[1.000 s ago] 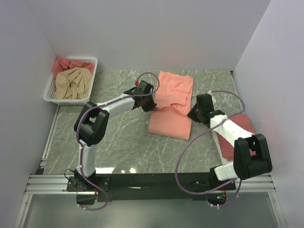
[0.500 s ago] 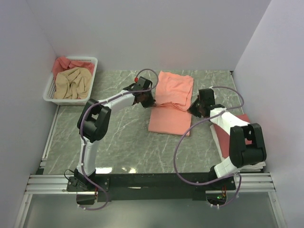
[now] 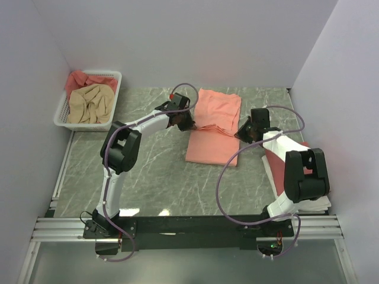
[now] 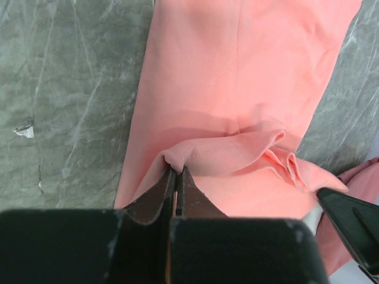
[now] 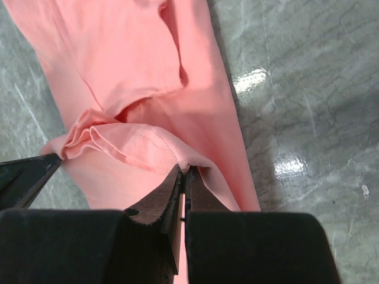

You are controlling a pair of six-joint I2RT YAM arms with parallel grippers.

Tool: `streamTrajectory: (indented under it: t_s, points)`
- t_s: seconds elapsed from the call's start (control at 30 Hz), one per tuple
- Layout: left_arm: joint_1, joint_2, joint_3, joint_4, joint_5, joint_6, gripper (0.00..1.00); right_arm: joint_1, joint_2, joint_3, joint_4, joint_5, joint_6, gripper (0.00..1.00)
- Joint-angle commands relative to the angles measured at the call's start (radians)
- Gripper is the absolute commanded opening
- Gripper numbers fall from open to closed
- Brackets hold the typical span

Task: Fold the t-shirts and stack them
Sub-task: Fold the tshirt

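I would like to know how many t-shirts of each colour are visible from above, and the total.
Salmon-pink t-shirt: 1
Rose-red t-shirts: 2, one in the basket, one at the far right
Beige-tan t-shirt: 1
White t-shirt: 1, under the rose-red one at the far right
Total: 5

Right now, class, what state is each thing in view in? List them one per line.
salmon-pink cloth t-shirt: lying on the grey marbled table, part-folded, edge pinched up at both sides.
left gripper: shut on that t-shirt's edge.
right gripper: shut on that t-shirt's edge.
white plastic lattice basket: holding crumpled shirts.
beige-tan t-shirt: crumpled, unfolded, in the basket.
rose-red t-shirt: crumpled in the basket, behind the beige one.
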Motion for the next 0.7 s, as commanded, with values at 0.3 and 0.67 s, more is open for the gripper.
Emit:
streamTrajectory:
  t_s: [0.3,0.67]
  points:
    - [0.020,0.045,0.103,0.028,0.033,0.027,0.01,-0.030,0.088,0.076,0.074,-0.040,-0.006,0.00]
    - [0.038,0.096,0.170,0.031,0.089,0.047,0.16,-0.061,0.143,0.113,0.120,-0.093,-0.009,0.25]
